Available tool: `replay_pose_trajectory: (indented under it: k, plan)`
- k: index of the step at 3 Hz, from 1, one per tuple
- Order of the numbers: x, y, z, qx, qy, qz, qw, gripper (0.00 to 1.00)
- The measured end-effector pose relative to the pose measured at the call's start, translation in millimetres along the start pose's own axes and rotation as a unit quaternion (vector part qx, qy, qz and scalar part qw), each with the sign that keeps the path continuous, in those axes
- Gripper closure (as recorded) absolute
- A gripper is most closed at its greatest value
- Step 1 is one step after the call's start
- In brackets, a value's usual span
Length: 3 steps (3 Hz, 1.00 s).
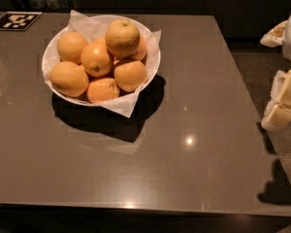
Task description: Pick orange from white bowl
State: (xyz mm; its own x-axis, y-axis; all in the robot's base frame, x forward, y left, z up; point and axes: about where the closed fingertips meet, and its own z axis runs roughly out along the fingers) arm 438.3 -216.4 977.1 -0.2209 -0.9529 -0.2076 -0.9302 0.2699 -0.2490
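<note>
The white bowl (pixel 46 57) stands at the back left of the grey table, lined with crinkled white paper whose corners stick out past the rim. It holds several round fruits. The orange (pixel 122 38), paler and yellowish with a small dark stem dimple, lies on top of the pile at the back. Deeper-orange fruits (pixel 96 58) lie around and under it. My gripper (pixel 283 103), white and cream, hangs at the right edge of the view, beyond the table's right edge and far from the bowl. Nothing shows in it.
A black-and-white marker tag (pixel 15 20) lies at the table's back left corner. Dark cabinets run behind the table. The floor (pixel 276 149) lies to the right, and the gripper's shadow is on the table near its right edge. The table's front edge (pixel 136 208) runs along the bottom.
</note>
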Motion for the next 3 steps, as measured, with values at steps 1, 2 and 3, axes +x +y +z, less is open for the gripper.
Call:
replay_pose_trajectory:
  k: [1,2,3]
  plan:
    - [0.0,0.0,0.0,0.0,0.0,0.0,1.0,0.0]
    - [-7.8,-4.0,0.9,-0.001,0.025,0.009,0.9997,0.0]
    - [-45.5,-20.0,-11.6,0.008,0.01,-0.003,0.9999,0.0]
